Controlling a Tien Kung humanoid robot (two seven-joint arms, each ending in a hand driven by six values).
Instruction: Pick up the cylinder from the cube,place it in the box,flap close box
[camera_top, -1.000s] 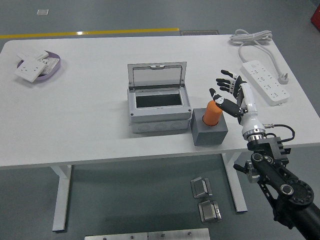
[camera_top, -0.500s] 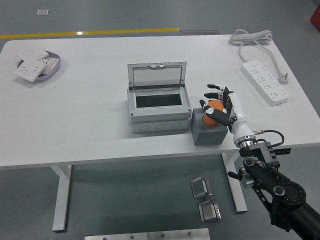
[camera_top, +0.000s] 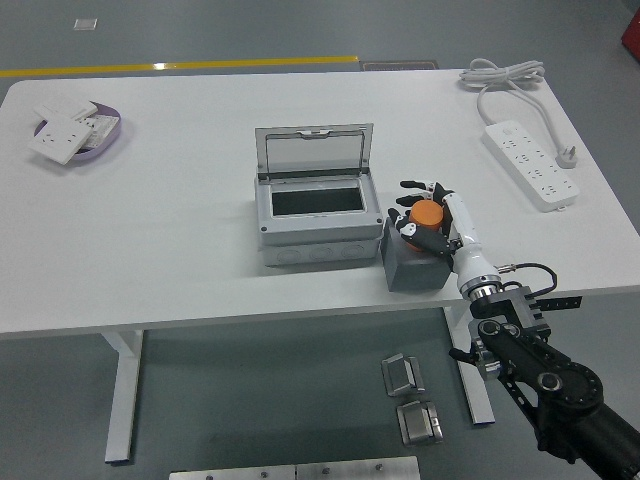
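**Open Fingers Round the Cylinder, Lift Not Yet Made**

White table (camera_top: 150, 240) over grey floor, with the box (camera_top: 315, 225) as landmark near its middle. Lid (camera_top: 314, 150) up and tilted back behind the opening, dark inside bare to view. Just right of the box, touching or nearly touching its side wall: grey cube (camera_top: 415, 268). On top of that cube, upright: orange cylinder (camera_top: 428, 217), seemingly seated there, top face showing.

Right hand (camera_top: 428, 222) reaching in from below and to the right of the box, fingers still open on both sides of the cylinder, thumb on the near side, fingertips (camera_top: 408, 186) reaching past it to the left. Looks placed around the cylinder, not yet clamped on it. Left hand nowhere in view.

Far right of the box: power strip (camera_top: 530, 165) with coiled cord. Far left of the box, near the table's back corner: small dish (camera_top: 112, 128) of white plates. Neither in the way.

Step in hand, by judgement: the pick-up, grasp and lift still to come. Next move likely calls for closing the fingers, a straight rise off the cube, then a short carry left over the box's rim, and a release above the opening. Lid to be flapped down afterwards. Risk: dragging the cube along or nudging it against the box.
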